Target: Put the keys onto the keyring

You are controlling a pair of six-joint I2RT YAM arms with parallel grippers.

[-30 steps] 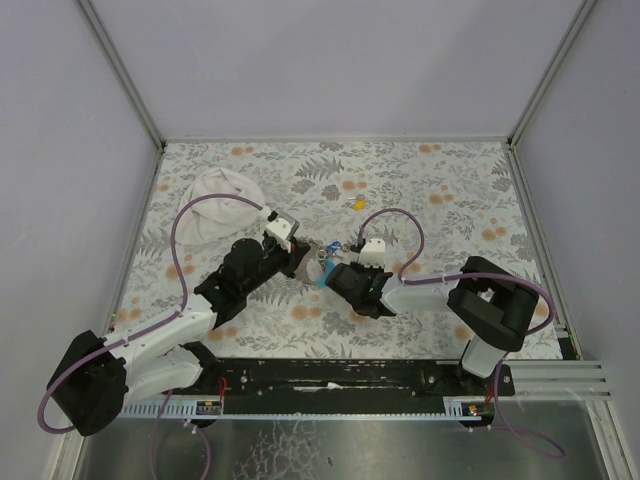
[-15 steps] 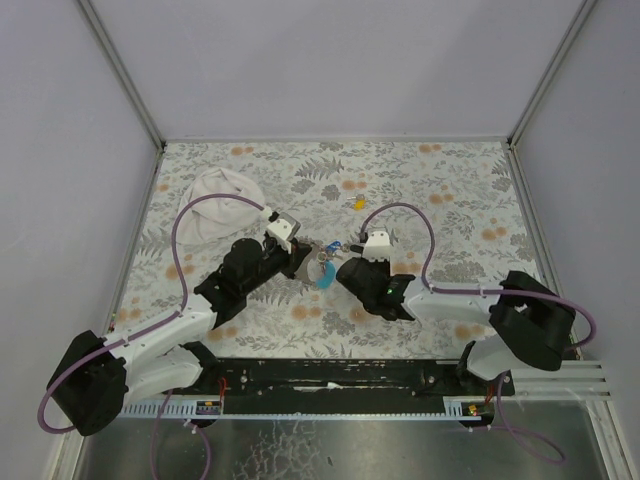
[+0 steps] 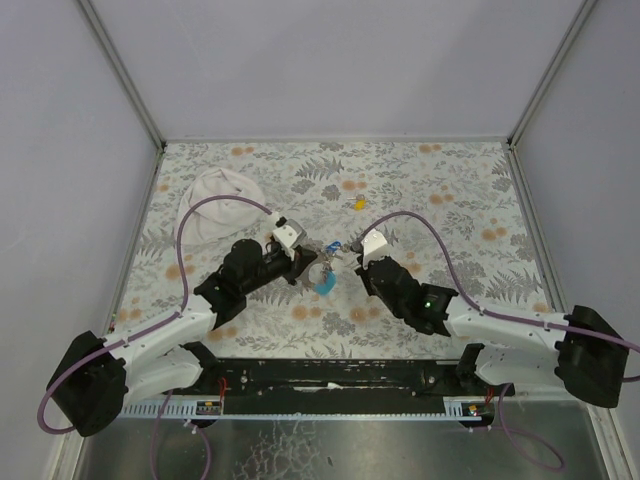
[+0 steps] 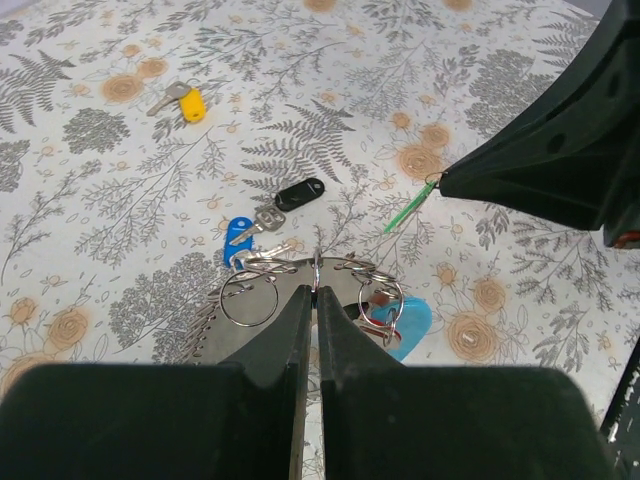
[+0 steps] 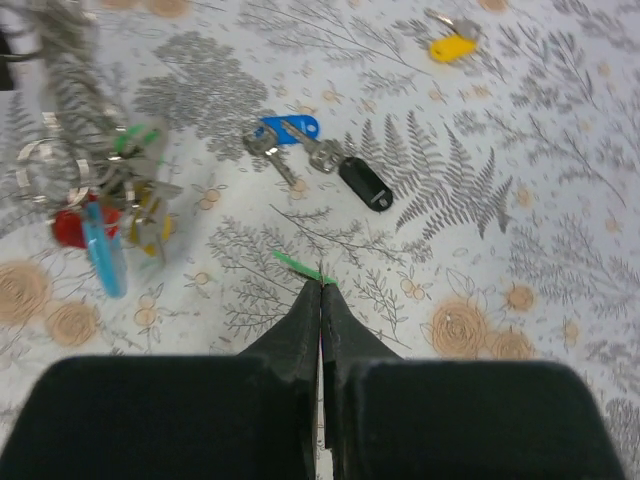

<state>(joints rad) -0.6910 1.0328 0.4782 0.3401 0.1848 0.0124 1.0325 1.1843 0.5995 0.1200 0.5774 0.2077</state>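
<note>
Left jaws pinch keyring (image 4: 375, 300), right green key (image 4: 408, 208)

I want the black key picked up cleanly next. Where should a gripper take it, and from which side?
Pinch the black key across its plastic head, from above: it lies flat, and its metal end sits hard by the blue key.

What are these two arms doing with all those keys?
The left gripper is shut on the keyring. The right gripper pinches the green key, held apart from the keyring and not yet threaded on. The blue key, black key and yellow key lie loose on the table.
</note>
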